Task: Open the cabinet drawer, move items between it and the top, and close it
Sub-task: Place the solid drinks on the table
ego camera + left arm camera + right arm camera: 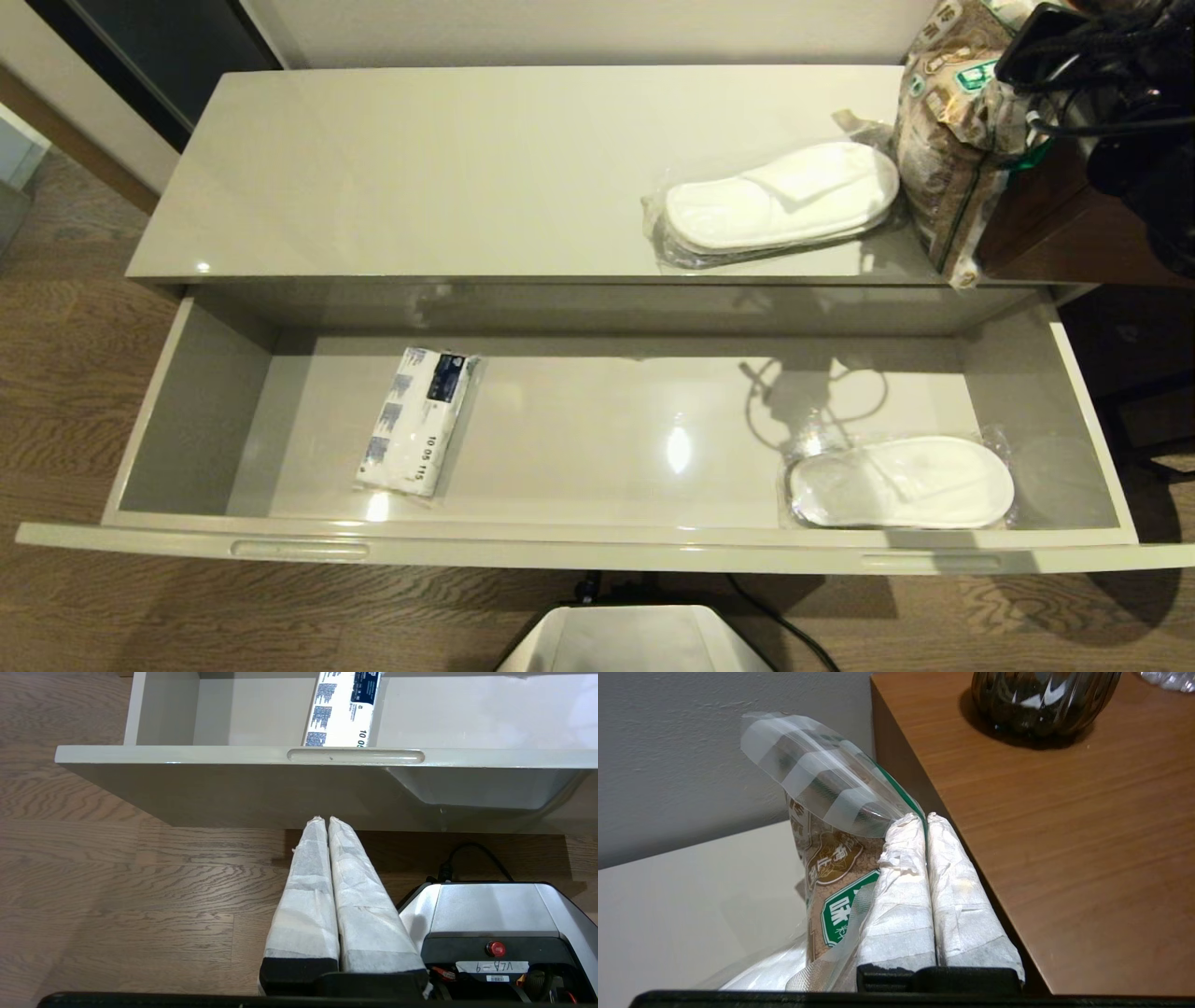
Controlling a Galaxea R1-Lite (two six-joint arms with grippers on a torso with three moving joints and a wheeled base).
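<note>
The cabinet drawer (597, 546) stands pulled fully out. One bag of white slippers (901, 483) lies in its right end. A second bag of slippers (784, 201) lies on the top (467, 168), at the right. Beside it, the brown-patterned packet with the green label (948, 159) stands upright at the top's right edge. My right gripper (924, 819) is shut on the clear upper edge of this packet (831, 858). My left gripper (326, 820) is shut on nothing, low in front of the drawer's front panel (187, 756).
A white tissue pack with a dark blue label (415, 420) lies in the drawer's left half. The brown wood desk (1064, 835) adjoins the cabinet on the right, with a dark glass jar (1041, 700) on it. My base (635, 639) sits under the drawer front.
</note>
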